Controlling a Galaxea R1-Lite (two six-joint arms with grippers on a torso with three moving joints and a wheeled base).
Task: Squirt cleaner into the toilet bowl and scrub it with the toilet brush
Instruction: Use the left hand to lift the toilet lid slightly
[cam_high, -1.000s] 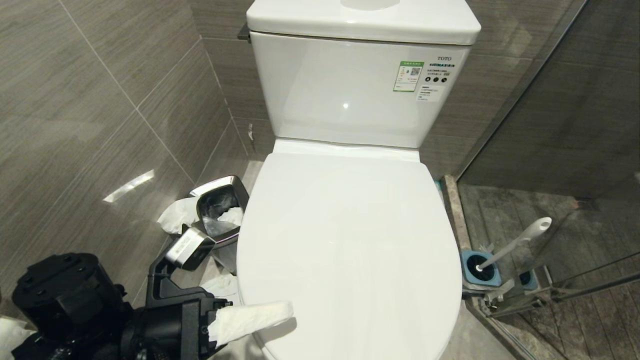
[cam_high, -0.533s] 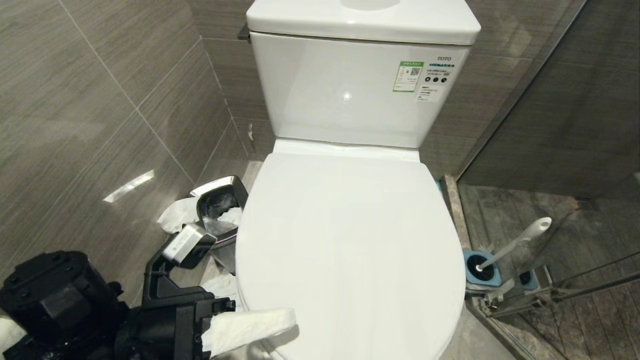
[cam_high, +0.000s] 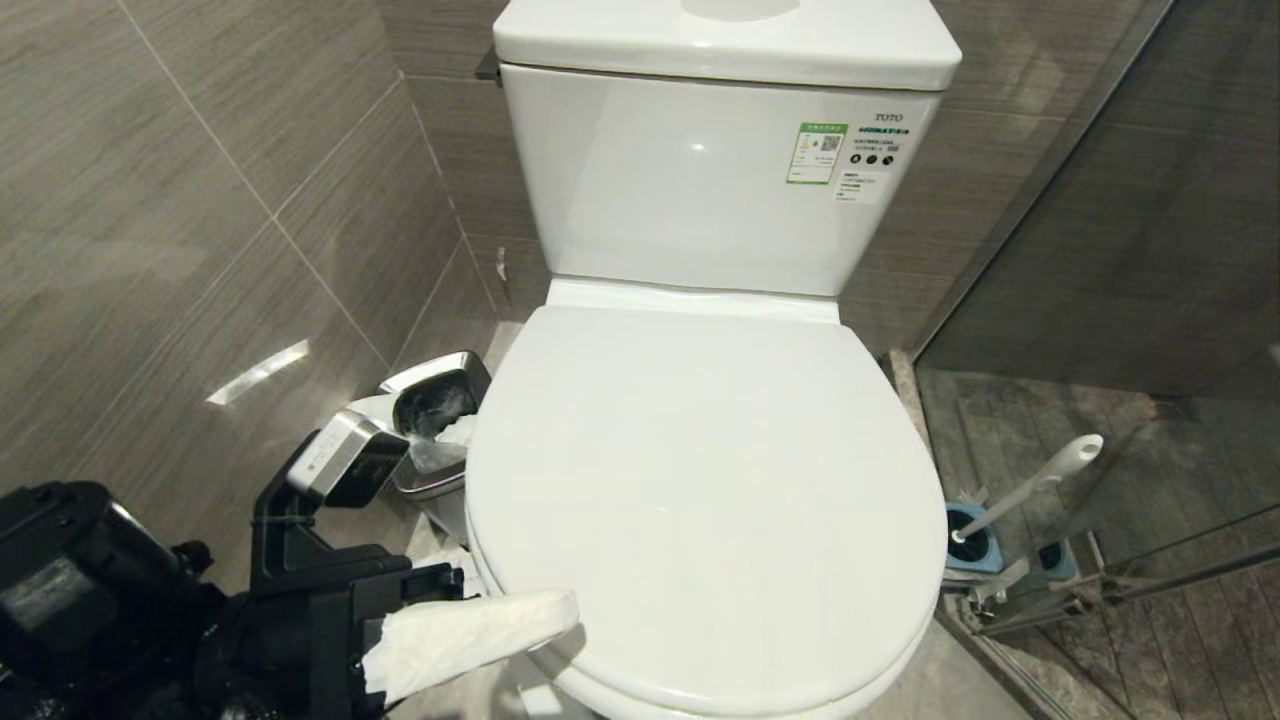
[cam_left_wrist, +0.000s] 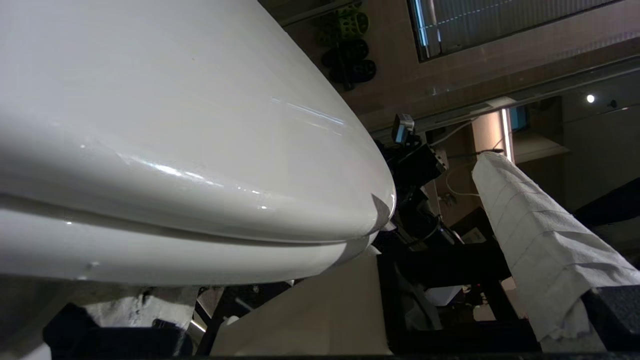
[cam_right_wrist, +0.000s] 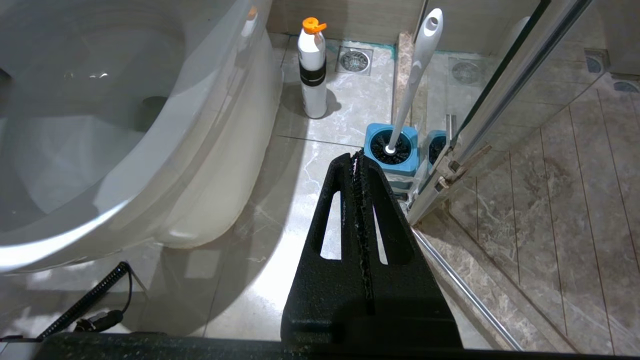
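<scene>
The toilet bowl is under its partly raised white lid, and its inside shows from the right. My left gripper is open at the lid's front-left edge. Its fingers are wrapped in white paper. One finger is tucked under the lid's edge. The toilet brush stands in its blue holder on the floor, right of the toilet. My right gripper hangs shut and empty above the floor, just short of the holder. No cleaner liquid shows.
A white bottle with an orange cap stands on the floor by the toilet's right side. A steel bin with tissue sits against the left wall. A glass shower partition closes off the right. A black cable lies on the floor.
My left arm has risen a little while its wrapped fingertip stays at the lid's edge. The lid's front edge has come up a little. The right arm has not moved.
</scene>
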